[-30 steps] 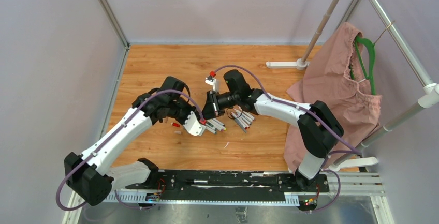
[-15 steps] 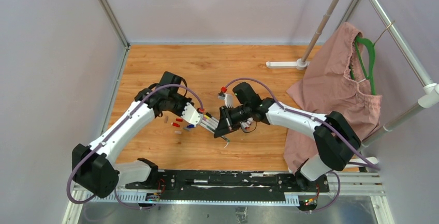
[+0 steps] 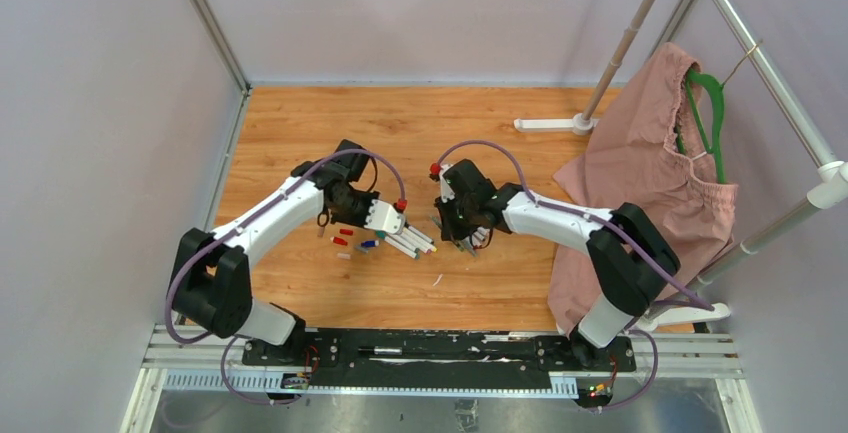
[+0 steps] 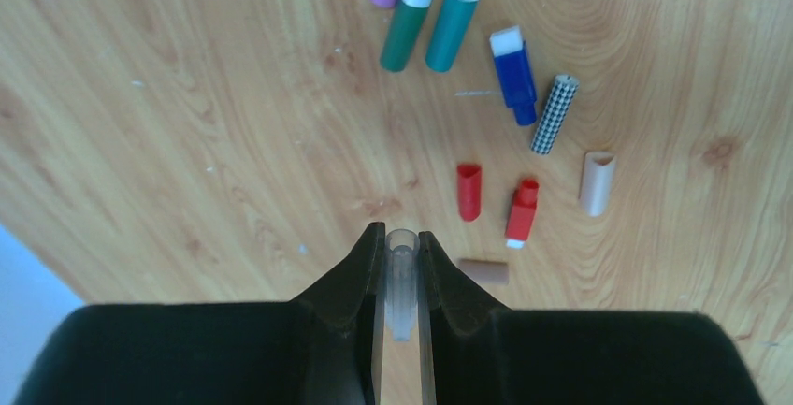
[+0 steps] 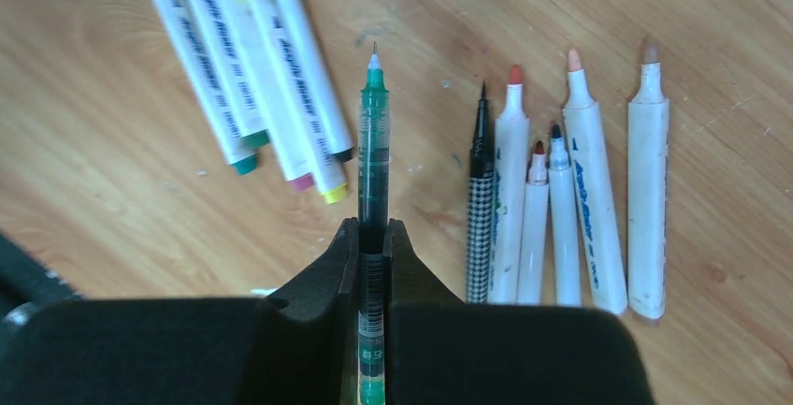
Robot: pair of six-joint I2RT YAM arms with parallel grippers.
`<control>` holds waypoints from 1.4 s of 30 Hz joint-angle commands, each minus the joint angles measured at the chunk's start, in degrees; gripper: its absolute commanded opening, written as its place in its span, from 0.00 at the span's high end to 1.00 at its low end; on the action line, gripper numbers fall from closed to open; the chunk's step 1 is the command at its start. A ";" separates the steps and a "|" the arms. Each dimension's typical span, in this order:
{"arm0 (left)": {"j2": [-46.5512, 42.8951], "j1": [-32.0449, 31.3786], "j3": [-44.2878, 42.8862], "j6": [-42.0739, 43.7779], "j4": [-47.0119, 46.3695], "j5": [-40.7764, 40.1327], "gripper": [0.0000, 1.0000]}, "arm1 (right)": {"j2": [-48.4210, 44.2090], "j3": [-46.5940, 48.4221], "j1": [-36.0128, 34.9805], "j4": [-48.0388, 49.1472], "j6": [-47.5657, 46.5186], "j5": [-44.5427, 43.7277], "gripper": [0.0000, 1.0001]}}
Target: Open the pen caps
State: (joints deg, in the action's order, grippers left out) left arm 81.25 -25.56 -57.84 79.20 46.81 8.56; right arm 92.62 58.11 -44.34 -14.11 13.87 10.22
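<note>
Cap, small clear plastic tube, pinched in left jaws, off pen. Thin green needle-tip pen pinched in right jaws, pointing straight out. Loose red cap on wooden desk just ahead-right of left jaws. Capped white markers between both arms.

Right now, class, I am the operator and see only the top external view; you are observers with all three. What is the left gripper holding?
Observer: In the left wrist view, the left gripper is shut on a clear cap.
Operator: And the right one?
Observer: The right gripper is shut on a green pen, its fine tip bare and pointing away.
Operator: What lies around that pen?
Observer: In the right wrist view, five markers on its left show coloured ends and no bare tips. The six pens on its right all have bare tips.
</note>
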 commanded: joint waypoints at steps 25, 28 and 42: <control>12.39 4.91 2.64 -5.40 -6.38 3.11 0.70 | -6.15 -11.61 -0.02 9.57 3.11 -5.16 0.69; 12.46 4.99 2.74 -5.50 -6.95 2.61 0.64 | -7.36 -10.74 -0.14 8.76 2.97 -4.83 0.70; 5.69 10.81 -11.24 -9.51 3.33 7.45 0.45 | -0.02 -0.97 -2.21 6.98 0.31 -1.42 0.69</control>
State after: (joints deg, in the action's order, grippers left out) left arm 90.13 -18.04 -62.37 72.60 45.21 12.16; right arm 88.71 53.32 -45.19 -5.61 15.42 7.14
